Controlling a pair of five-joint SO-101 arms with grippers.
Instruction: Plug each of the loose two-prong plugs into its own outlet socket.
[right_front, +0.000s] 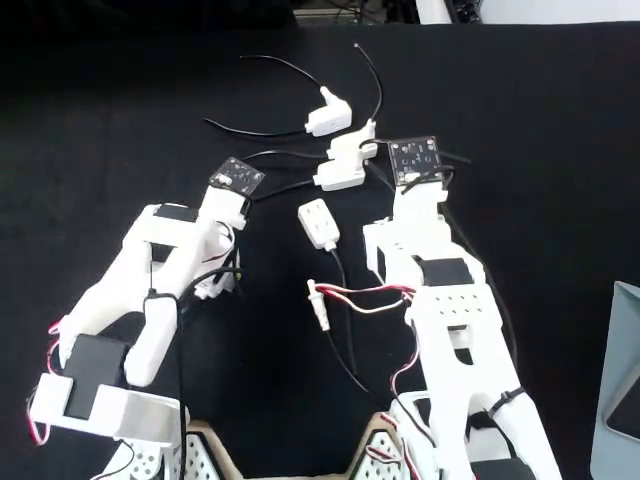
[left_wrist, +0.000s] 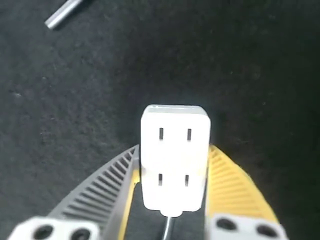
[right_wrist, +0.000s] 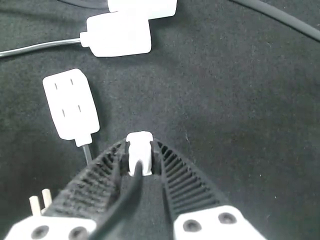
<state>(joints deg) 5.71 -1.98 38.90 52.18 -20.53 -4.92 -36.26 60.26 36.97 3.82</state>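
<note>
So the left gripper (left_wrist: 172, 165) is opening around a white outlet socket (left_wrist: 175, 135), fingers on its two long sides, slot face up toward the camera and both pairs of slots uncovered. That is over on the left side of the black table (right_front: 560, 120). The right gripper (right_wrist: 140, 155) is closed on a small white plug (right_wrist: 139, 145), pinched by the body with its dark cord trailing back between the fingers. I can't see its prongs from here.

A second socket (right_front: 318, 222) lies flat in the middle, between the two arms, slots up, just left of the right gripper. A loose plug (right_front: 318, 300) lies nearer, prongs pointing away. Farther off there is a joined pair (right_front: 345, 165) that looks already mated, with another white connector (right_front: 328, 115) beyond it.

Handling guess: these are light, hard plastic bits, kinda slick, and the cords are probably stiff enough to swing them around or tug them out of line. The prongs are thin, so I'd expect them to bend or jam if they go in crooked. The flat sides of the body seem like the place to hold, never the cord, and clear of the slot face. A socket lying free will likely skate away when pushed, so bracing it with the other gripper makes sense.
</note>
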